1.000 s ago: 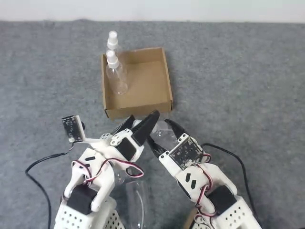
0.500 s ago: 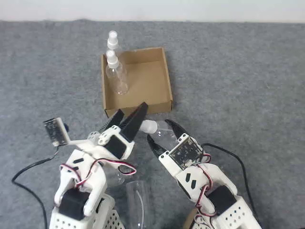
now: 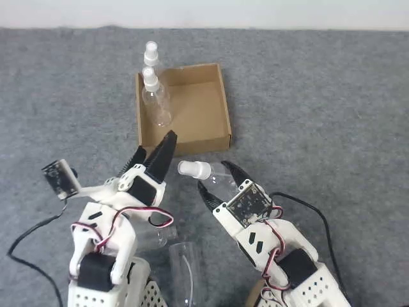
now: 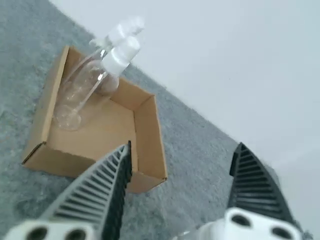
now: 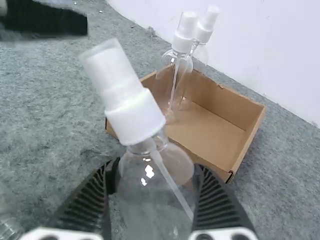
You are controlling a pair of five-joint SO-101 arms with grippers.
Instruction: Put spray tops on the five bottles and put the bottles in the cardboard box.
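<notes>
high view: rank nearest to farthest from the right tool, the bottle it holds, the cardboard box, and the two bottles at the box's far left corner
1. Held bottle, gripped in the right tool itself.
2. Cardboard box, its near wall just ahead of the tool.
3. Front bottle, leaning inside the box at the far left corner.
4. Rear bottle, at that same corner, a little beyond.

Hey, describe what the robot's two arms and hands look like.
Both arms are white plastic with black motor blocks and looped red, white and black wires. The left hand and right hand have black, ribbed, pointed fingers. A small dark circuit board sits by each wrist; black cables trail behind.
</notes>
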